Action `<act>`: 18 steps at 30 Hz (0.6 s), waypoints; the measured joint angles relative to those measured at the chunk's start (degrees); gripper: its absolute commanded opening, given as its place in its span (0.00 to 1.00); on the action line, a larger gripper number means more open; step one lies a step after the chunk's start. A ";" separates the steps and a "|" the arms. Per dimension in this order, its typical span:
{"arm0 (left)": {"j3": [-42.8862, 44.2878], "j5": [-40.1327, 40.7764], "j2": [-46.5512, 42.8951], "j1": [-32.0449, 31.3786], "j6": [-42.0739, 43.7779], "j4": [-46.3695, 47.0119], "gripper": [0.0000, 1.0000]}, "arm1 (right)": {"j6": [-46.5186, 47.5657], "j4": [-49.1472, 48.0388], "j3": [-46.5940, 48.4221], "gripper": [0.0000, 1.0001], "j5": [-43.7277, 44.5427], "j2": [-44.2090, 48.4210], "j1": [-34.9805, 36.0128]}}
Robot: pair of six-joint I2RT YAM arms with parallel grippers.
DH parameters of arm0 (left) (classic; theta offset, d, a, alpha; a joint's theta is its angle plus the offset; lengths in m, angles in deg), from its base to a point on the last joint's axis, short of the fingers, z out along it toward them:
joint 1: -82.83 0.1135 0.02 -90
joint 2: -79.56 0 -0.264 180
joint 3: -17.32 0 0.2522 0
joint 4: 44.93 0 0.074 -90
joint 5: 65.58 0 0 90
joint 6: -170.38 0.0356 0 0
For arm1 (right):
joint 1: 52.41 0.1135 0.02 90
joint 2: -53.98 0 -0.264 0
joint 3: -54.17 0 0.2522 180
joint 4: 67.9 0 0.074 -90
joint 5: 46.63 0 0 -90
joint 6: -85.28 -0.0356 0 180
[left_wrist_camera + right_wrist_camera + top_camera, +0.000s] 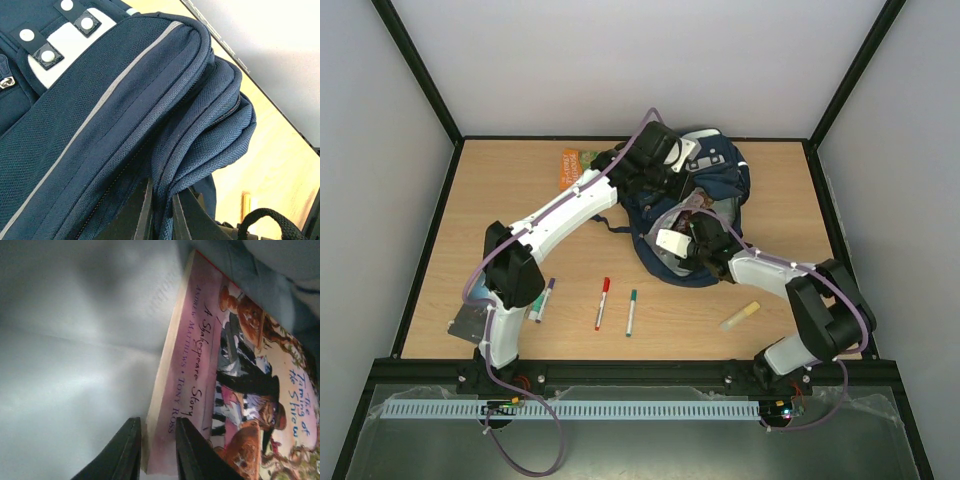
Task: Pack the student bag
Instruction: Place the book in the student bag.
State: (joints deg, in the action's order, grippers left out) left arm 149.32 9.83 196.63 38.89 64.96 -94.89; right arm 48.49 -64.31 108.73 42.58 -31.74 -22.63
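The navy student bag [720, 175] lies at the back right of the table with its mouth open toward the front. My left gripper [670, 178] is shut on a fold of the bag's zipped rim [200, 150] and holds it up; in the left wrist view the gripper [162, 212] has fabric pinched between both fingers. My right gripper [698, 230] is inside the bag's mouth. In the right wrist view this gripper [157, 452] is shut on the corner of a pink paperback, "The Taming of the Shrew" [240, 380], against the grey lining [75, 365].
An orange book [573, 165] lies at the back, left of the bag. A purple marker [542, 298], a red marker [602, 303] and a green marker [631, 312] lie at the front middle. A pale yellow stick [740, 316] lies at the front right. A grey flat item [468, 322] lies by the left base.
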 measured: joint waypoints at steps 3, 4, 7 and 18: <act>0.00 0.00 0.00 0.00 0.02 -0.31 0.02 | 0.79 -3.13 -1.14 0.13 2.91 -0.74 0.00; 0.00 0.00 0.00 0.00 0.02 -0.42 0.02 | 1.09 -4.04 -1.64 0.13 3.74 -0.74 0.02; 0.00 0.00 0.00 -0.02 0.09 -0.68 0.02 | 2.51 -6.16 -3.13 0.13 5.73 -0.46 -0.15; -0.42 -0.70 0.00 0.00 1.01 -0.63 0.02 | 11.08 -10.84 -5.49 0.15 7.26 1.73 -8.66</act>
State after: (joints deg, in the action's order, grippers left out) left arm 148.90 9.13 196.63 38.89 65.97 -95.53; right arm 59.57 -75.15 103.24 49.83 -30.01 -31.28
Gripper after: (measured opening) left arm 0.069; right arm 0.134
